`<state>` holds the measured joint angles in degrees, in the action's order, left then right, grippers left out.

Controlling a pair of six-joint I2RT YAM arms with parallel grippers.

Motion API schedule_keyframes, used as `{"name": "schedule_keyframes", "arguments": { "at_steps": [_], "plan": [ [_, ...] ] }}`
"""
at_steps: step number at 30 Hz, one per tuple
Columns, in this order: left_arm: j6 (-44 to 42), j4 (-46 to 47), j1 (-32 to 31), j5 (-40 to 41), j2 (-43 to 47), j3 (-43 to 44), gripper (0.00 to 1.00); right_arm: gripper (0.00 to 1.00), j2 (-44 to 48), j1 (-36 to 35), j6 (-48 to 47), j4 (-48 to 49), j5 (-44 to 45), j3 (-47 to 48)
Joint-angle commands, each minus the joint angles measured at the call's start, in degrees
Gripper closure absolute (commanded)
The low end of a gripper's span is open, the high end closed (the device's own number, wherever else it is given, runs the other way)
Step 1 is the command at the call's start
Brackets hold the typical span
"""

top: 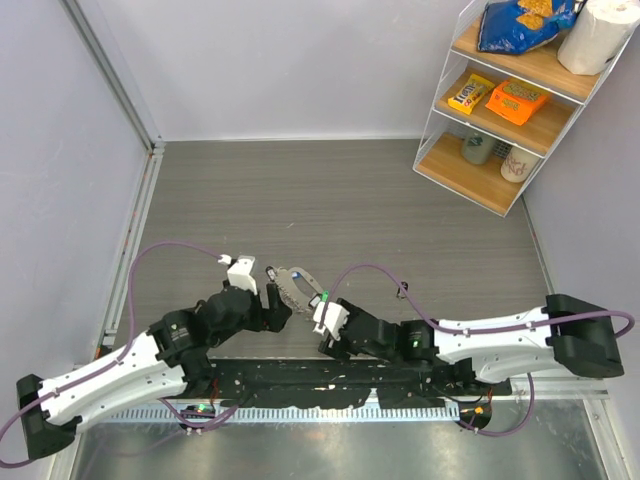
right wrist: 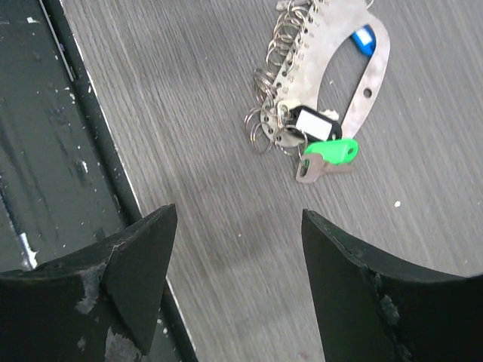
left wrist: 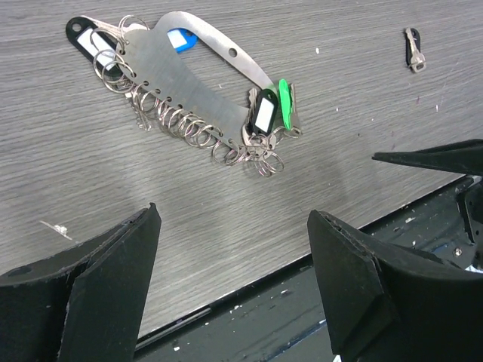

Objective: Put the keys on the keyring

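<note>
A flat silvery key-holder plate (top: 291,284) lies on the grey wood table between my two grippers. Several thin keyrings (left wrist: 189,125) hang along its edge. A green-headed key (left wrist: 285,105) and a black tag with a white label (left wrist: 264,115) sit at one end. A blue tag (left wrist: 181,38) lies inside the plate's opening, and a black tag (left wrist: 85,38) lies at the other end. A small loose key (left wrist: 413,50) lies apart on the table. My left gripper (left wrist: 234,219) and right gripper (right wrist: 238,215) are both open, empty, and short of the plate. The right wrist view shows the green key (right wrist: 332,151) and the rings (right wrist: 281,60).
The table's near edge and a dark metal rail (left wrist: 302,302) run just below both grippers. A white wire shelf (top: 510,100) with snacks, cups and a paper roll stands at the far right. Purple cables (top: 380,275) loop over the arms.
</note>
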<state>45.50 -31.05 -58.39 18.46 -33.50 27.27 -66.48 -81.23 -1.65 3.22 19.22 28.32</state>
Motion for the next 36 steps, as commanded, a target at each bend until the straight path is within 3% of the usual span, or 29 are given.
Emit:
{"name": "schedule_keyframes", "arguments": {
  "at_steps": [1,17,20,31,36],
  "plan": [
    [-4.4,4.6,0.2,0.9,2.2,-0.9,0.14,0.27,-2.5,-0.4,-10.8,17.5,-0.2,-3.2],
    [-11.9,10.7,0.1,0.4,4.8,-5.8,0.11,0.37,-21.2,-0.5,-24.3,43.6,2.2,-6.0],
    [-12.3,11.2,0.2,0.4,5.9,-6.4,0.10,0.44,-23.4,-0.5,-25.5,48.2,4.0,-6.4],
    [-13.5,10.8,0.2,1.3,8.8,-7.1,0.09,0.60,-26.4,0.0,-25.4,50.7,3.3,-7.0],
    [-13.5,11.3,0.2,1.3,8.6,-7.2,0.08,0.61,-25.5,0.8,-25.0,49.9,3.4,-8.1]
  ]
}}
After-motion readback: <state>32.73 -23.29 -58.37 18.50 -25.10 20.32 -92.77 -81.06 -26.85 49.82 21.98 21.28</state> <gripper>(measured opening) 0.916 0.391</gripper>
